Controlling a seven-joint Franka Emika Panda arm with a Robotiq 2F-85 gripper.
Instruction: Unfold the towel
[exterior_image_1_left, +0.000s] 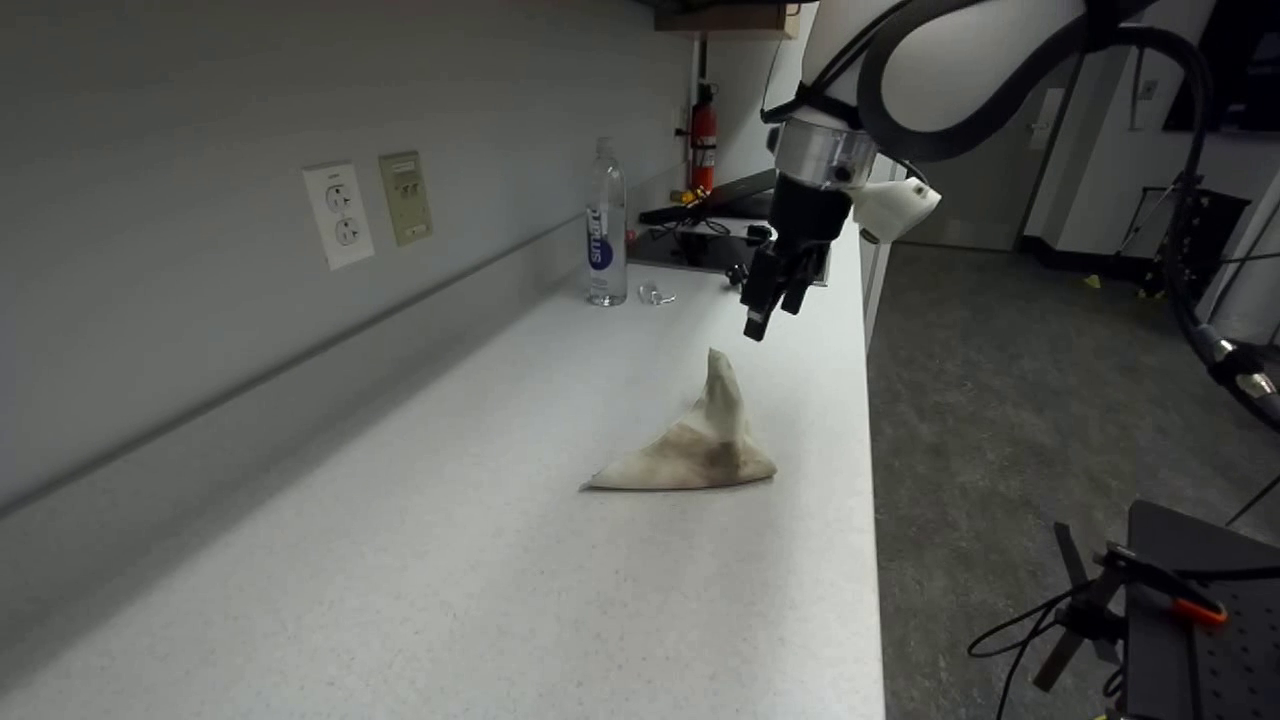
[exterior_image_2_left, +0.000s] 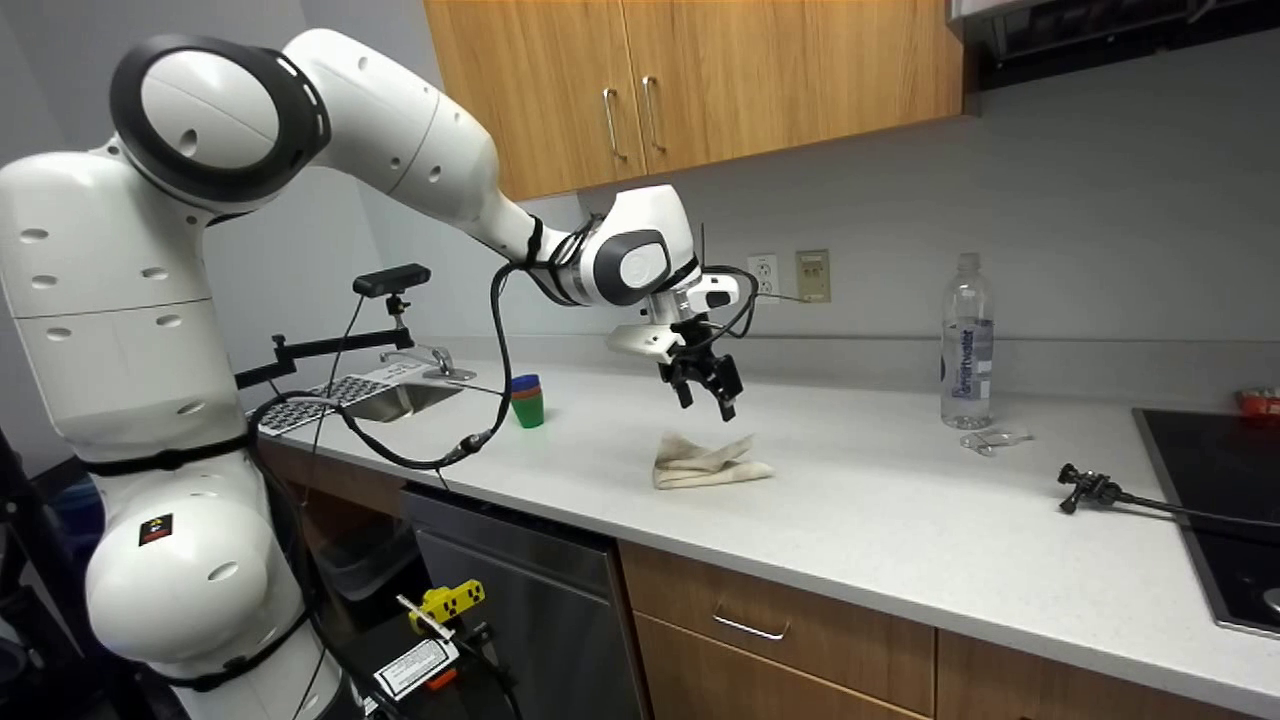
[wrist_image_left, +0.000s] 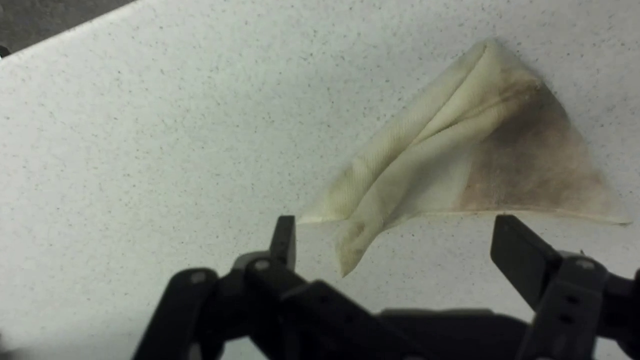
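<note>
Item 1. Black two-fingered robot gripper (exterior_image_2_left: 707, 405). State: fingers (wrist_image_left: 522, 260) spread wide, nothing held between them; poised above the towel, clear of it.

Item 2. Small thin beige cloth towel with brownish stains (wrist_image_left: 465, 142). Location: below the gripper, near but not touching, on the white speckled countertop (wrist_image_left: 175, 125). Condition: folded into a rough triangle; ridged creases down one side; a flap doubled over the rest. One narrow cloth tip (wrist_image_left: 355, 245) pokes past the straight edge and, in the wrist view, lines up with the space between the fingers.

Item 3. Clear plastic bottle with blue-printed label (exterior_image_1_left: 606, 240). Upright, well apart from the gripper. Seemingly no part of the work.

Progress, as judged. Done: little; a broad stained panel lies fairly flat, the remainder folded. Left: probably most of the unfolding, that is, taking hold of the tip or flap beneath the gripper, drawing it across, then spreading the creases. Layers underneath: number hidden.
</note>
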